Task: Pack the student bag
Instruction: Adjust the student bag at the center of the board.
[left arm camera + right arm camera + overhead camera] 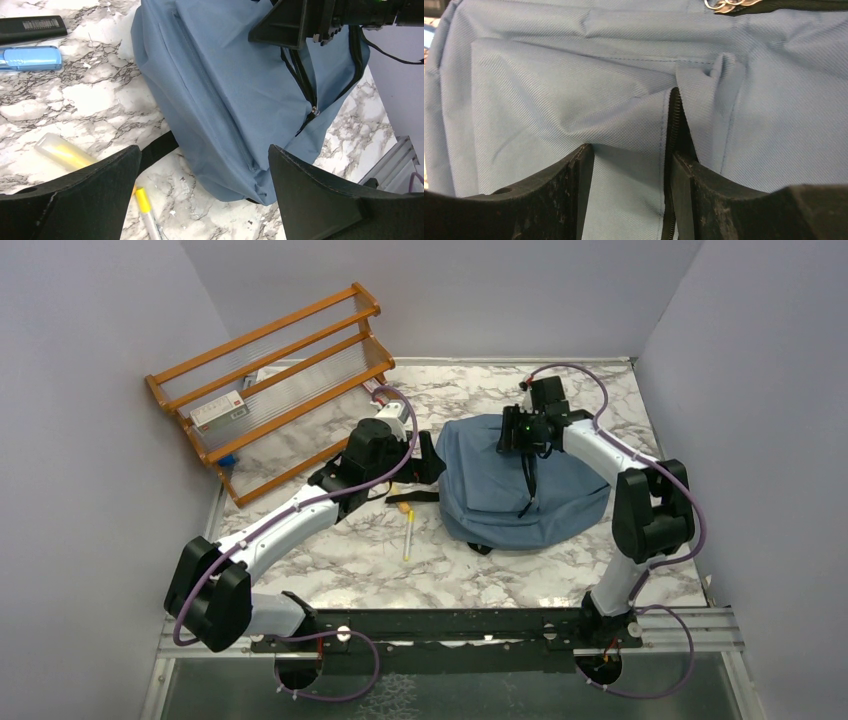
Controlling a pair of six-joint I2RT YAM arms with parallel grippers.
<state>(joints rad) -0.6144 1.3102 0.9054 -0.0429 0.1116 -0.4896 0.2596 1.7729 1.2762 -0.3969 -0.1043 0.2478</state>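
The student bag [520, 485] is a dusty-blue backpack lying flat on the marble table, right of centre. My right gripper [512, 435] rests on its upper left part. In the right wrist view the jaws [631, 155] are partly open and press on the fabric [574, 85]. The right finger [684, 175] sits in the open black zipper slit [672, 115], and a flat strip of fabric lies between the fingers. My left gripper [432, 460] hovers at the bag's left edge, wide open and empty [202, 165]. The bag [235, 95] also shows in the left wrist view.
A yellow-capped pen [408, 533] and a black strap [412, 497] lie left of the bag. The left wrist view shows the pen [145, 210], a yellowish tube [60, 150], a blue case [30, 57] and a black bar [30, 27]. A wooden rack [270, 380] leans at the back left.
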